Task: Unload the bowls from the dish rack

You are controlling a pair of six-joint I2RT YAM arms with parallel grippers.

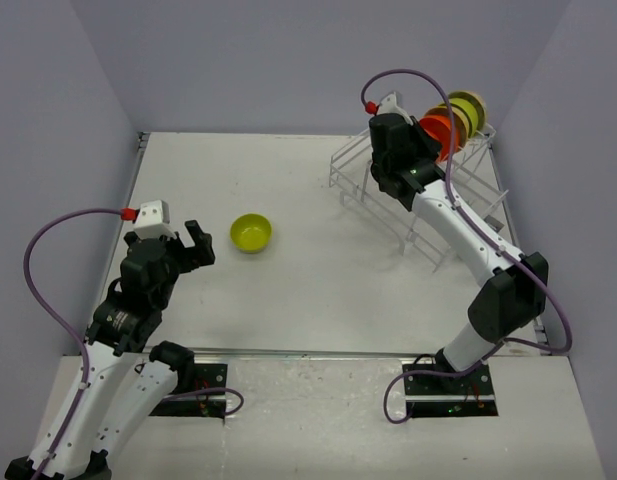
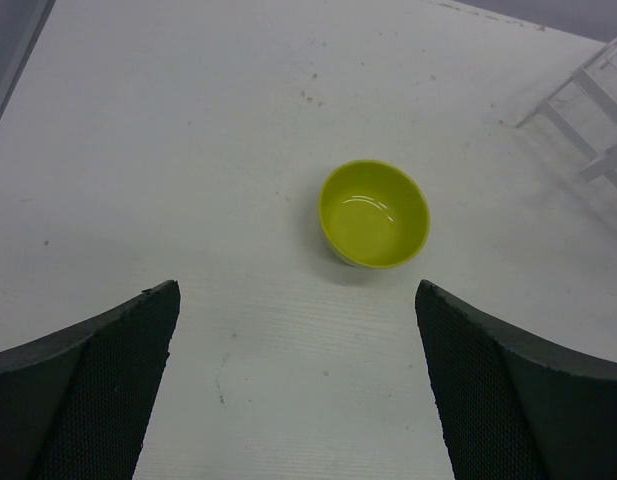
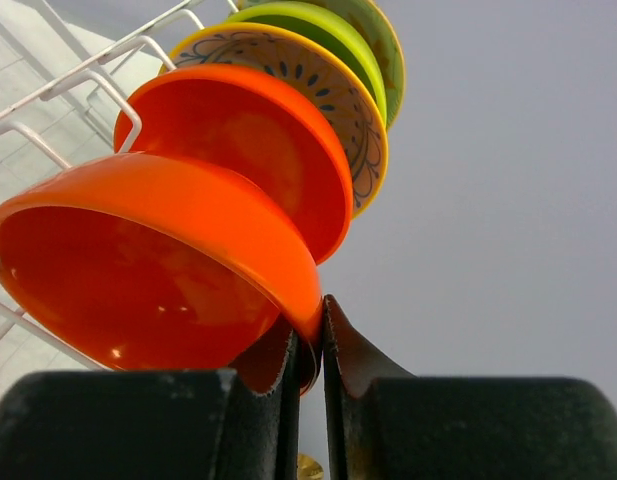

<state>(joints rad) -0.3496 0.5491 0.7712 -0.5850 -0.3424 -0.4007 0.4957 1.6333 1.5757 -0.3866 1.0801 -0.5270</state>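
Observation:
A yellow-green bowl [image 1: 251,233] stands upright on the table; it also shows in the left wrist view [image 2: 374,214]. My left gripper [image 1: 195,243] is open and empty just left of it, its fingers [image 2: 98,385] wide apart. The white wire dish rack [image 1: 458,190] stands at the back right and holds several bowls on edge. My right gripper [image 1: 428,150] is shut on the rim of the nearest orange-red bowl [image 3: 158,260]. Behind it stand another orange-red bowl [image 3: 258,130], a patterned cream bowl [image 3: 328,90] and a yellow-green one [image 3: 328,30].
Rack wires [image 3: 68,90] run left of the held bowl. A corner of the rack [image 2: 593,110] shows at the far right of the left wrist view. Grey walls close in the table on three sides.

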